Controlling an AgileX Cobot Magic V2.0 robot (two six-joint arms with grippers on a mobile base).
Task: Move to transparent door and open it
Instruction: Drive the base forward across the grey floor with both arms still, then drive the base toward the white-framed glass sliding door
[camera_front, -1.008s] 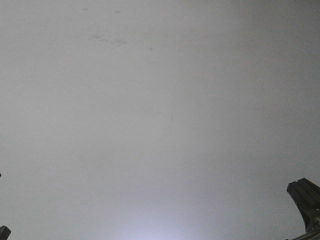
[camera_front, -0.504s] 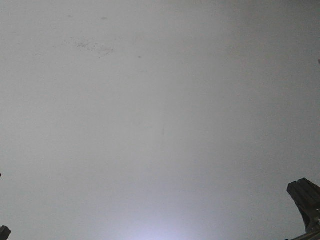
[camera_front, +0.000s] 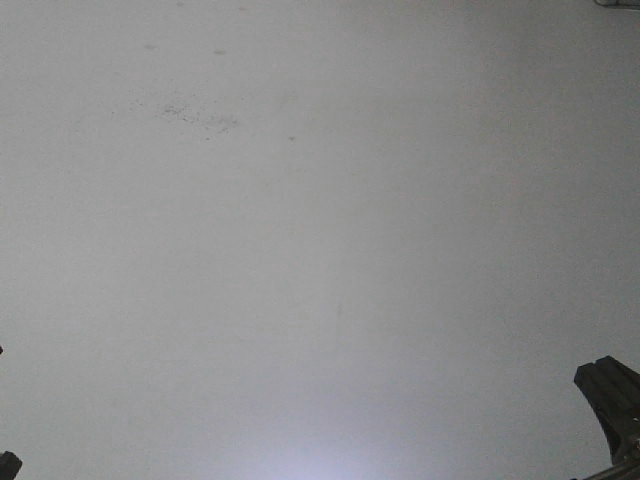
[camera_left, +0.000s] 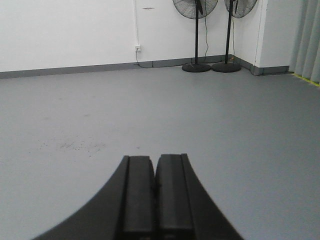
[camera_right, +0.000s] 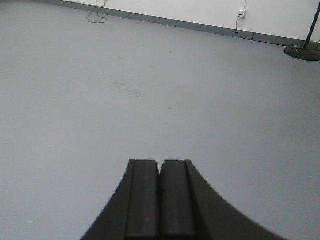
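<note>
No transparent door in sight yet, so the robot's gotta turn & roll slow till it shows up. The left gripper (camera_left: 155, 164) is shut tight w/ nothing in it, the right gripper (camera_right: 160, 167) too. The floor (camera_left: 235, 125) is flat, smooth, grey w/ a speckly patch (camera_front: 195, 113); two round black fans (camera_left: 194, 7) stand by the white wall (camera_left: 65, 30).

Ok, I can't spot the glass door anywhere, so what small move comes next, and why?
Probably a slow turn on the spot to search for it. The front view shows only grey floor, and the left wrist view shows a white wall, fans and a curtain. The left claw and right claw are shut and empty.
</note>
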